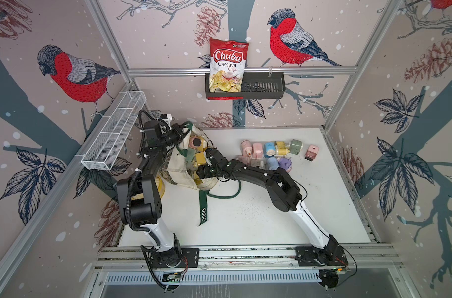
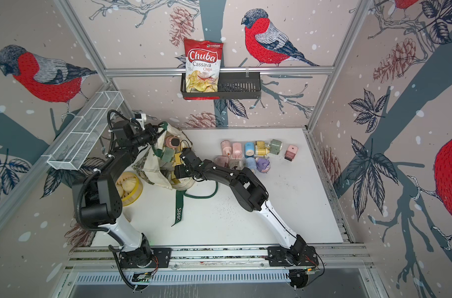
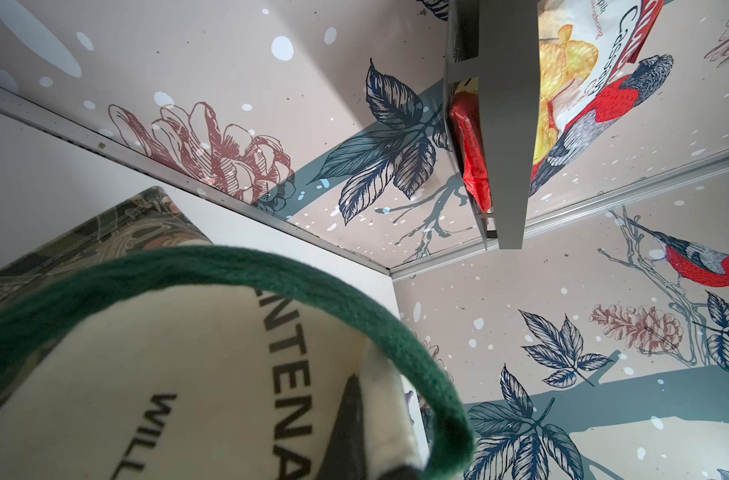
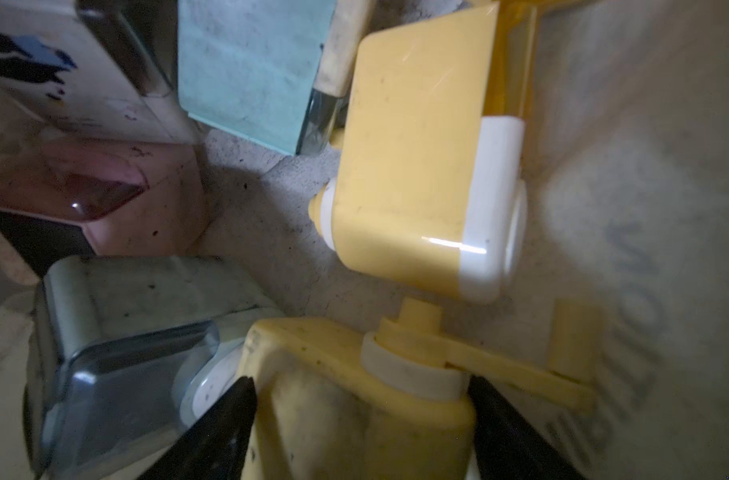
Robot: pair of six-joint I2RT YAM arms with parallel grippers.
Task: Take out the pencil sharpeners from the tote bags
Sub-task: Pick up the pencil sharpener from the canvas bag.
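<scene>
The cream tote bag lies open at the back left of the table, with several pencil sharpeners inside: pink, green and yellow. My left gripper is shut on the bag's rim beside the green handle and holds it up. My right gripper reaches into the bag. In the right wrist view its fingers press both sides of a yellow pencil sharpener. Another yellow one, a teal one and a pink one lie beyond. Several sharpeners stand on the table at the right.
A chips bag sits in a black wall basket. A white wire basket hangs on the left rail. A yellow bowl stands under the left arm. The bag's other green strap trails across the table.
</scene>
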